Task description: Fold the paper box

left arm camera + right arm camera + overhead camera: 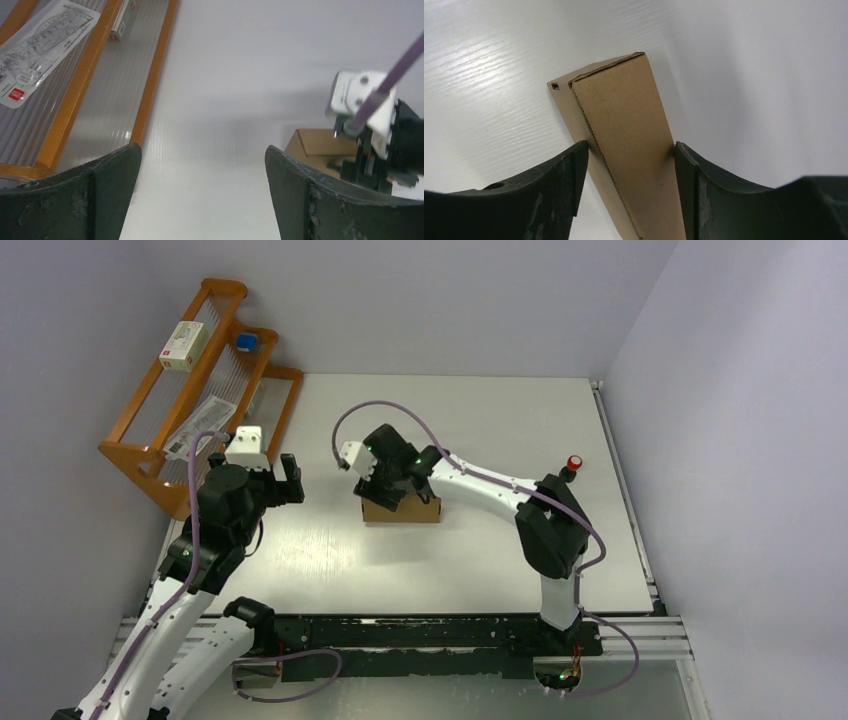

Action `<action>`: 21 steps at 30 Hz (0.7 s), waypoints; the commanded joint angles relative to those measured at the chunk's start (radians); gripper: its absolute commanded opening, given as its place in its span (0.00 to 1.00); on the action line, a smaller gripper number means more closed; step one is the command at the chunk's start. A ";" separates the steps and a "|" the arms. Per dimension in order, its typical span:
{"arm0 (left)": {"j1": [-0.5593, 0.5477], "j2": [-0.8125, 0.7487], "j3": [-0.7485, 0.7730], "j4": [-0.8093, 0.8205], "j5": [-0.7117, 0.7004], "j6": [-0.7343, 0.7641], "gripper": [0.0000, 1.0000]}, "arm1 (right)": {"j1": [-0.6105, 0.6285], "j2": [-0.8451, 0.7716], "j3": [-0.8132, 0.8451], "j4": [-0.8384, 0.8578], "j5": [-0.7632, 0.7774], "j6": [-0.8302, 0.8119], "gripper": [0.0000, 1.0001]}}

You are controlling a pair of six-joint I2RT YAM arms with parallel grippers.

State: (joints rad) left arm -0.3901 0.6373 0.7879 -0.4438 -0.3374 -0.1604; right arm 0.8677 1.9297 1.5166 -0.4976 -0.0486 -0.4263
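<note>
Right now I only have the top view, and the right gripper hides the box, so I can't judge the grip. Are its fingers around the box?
Observer: Yes. The right wrist view shows the right gripper straddling the box, a finger at each side. I cannot tell whether it is squeezing.
Operator: Is the box closed on top?
Observer: It looks closed. The top lies flat, and a small slot shows at the far corner of the side panel.
Operator: And the left gripper, is it holding anything?
Observer: No. The left gripper is open, with only bare table between its fingers.
</note>
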 commanded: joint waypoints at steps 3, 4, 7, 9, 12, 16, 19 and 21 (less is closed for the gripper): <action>-0.005 -0.014 -0.005 0.002 -0.028 0.012 0.98 | 0.123 -0.103 -0.143 0.059 0.236 0.033 0.65; -0.004 -0.017 -0.006 0.005 -0.029 0.012 0.98 | 0.135 -0.117 -0.157 0.062 0.242 0.038 0.66; -0.004 -0.023 -0.008 0.007 -0.032 0.012 0.98 | 0.150 -0.155 -0.165 0.052 0.216 0.064 0.68; -0.004 -0.028 -0.010 0.007 -0.035 0.010 0.98 | 0.151 -0.182 -0.150 0.039 0.202 0.091 0.73; -0.004 -0.036 -0.014 0.011 -0.035 0.011 0.98 | 0.149 -0.216 -0.142 0.016 0.205 0.105 0.85; -0.004 -0.045 -0.017 0.011 -0.035 0.012 0.98 | 0.146 -0.242 -0.155 0.007 0.210 0.087 0.93; -0.004 -0.051 -0.021 0.014 -0.028 0.013 0.98 | 0.134 -0.243 -0.140 -0.014 0.176 0.081 0.95; -0.004 -0.051 -0.021 0.014 -0.024 0.015 0.98 | 0.122 -0.234 -0.127 -0.026 0.161 0.079 0.96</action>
State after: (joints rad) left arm -0.3901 0.5972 0.7750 -0.4423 -0.3553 -0.1600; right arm 1.0122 1.6993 1.3594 -0.4850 0.1390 -0.3443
